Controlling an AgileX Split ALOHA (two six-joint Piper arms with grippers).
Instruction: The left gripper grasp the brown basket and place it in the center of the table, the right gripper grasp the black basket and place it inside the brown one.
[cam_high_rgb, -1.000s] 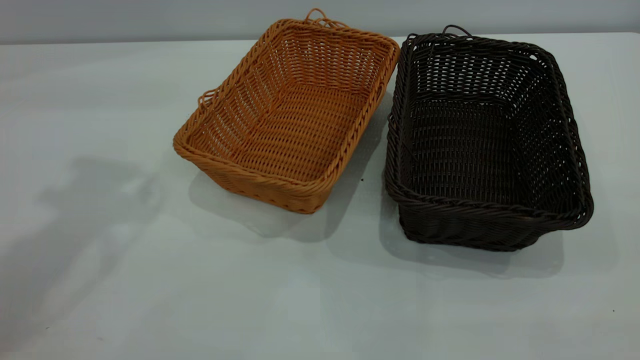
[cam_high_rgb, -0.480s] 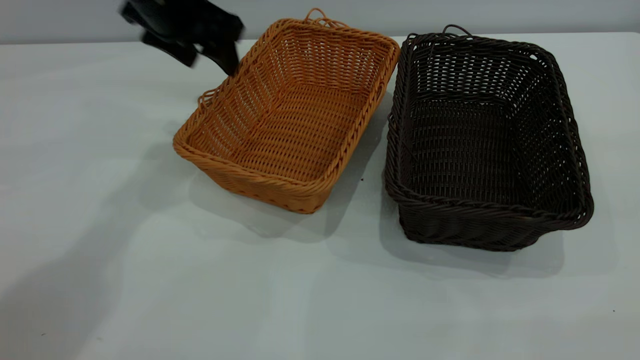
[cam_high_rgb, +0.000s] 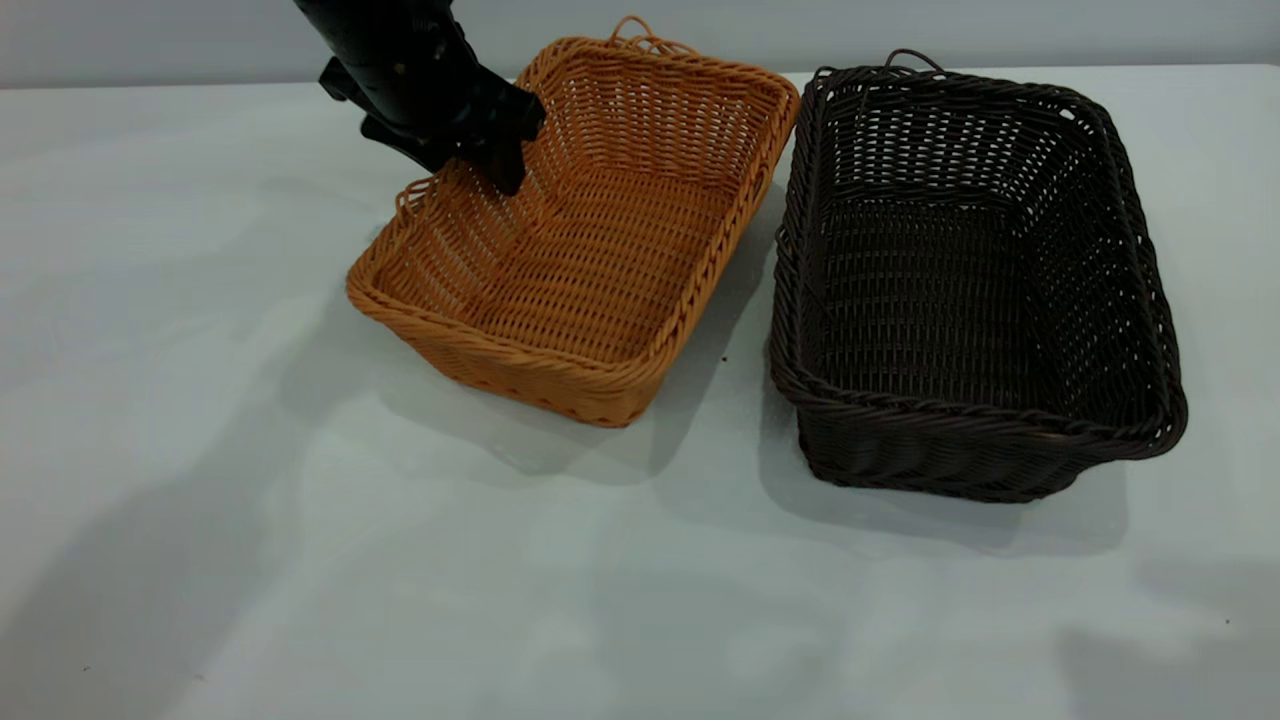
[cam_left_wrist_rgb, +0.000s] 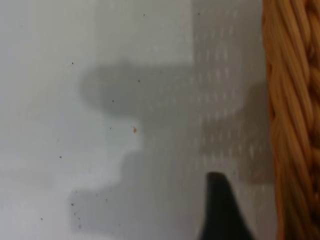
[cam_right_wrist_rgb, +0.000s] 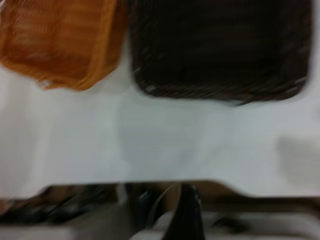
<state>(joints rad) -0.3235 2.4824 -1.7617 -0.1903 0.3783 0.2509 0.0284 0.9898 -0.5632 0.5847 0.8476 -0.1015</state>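
Note:
The brown basket (cam_high_rgb: 590, 250) stands on the table (cam_high_rgb: 200, 450) left of centre, turned a little askew. Beside it to the right, with a narrow gap between them, stands the black basket (cam_high_rgb: 960, 290). Both are empty. My left gripper (cam_high_rgb: 470, 168) hangs open over the brown basket's left long rim, one finger (cam_high_rgb: 508, 172) inside the wall. In the left wrist view the other finger (cam_left_wrist_rgb: 220, 210) is just outside the braided rim (cam_left_wrist_rgb: 292, 120). My right gripper (cam_right_wrist_rgb: 187, 220) is back beyond the table's near edge, far from the black basket (cam_right_wrist_rgb: 220, 45); it is out of the exterior view.
The tabletop stretches pale and bare in front of and to the left of the baskets. Its far edge (cam_high_rgb: 150, 85) meets a grey wall. In the right wrist view, dark cables (cam_right_wrist_rgb: 75, 205) lie below the table's near edge (cam_right_wrist_rgb: 150, 182).
My left arm has come in from the upper left and dropped to the brown basket's left rim. A faint shadow has appeared at the table's lower right. Neither basket has moved.

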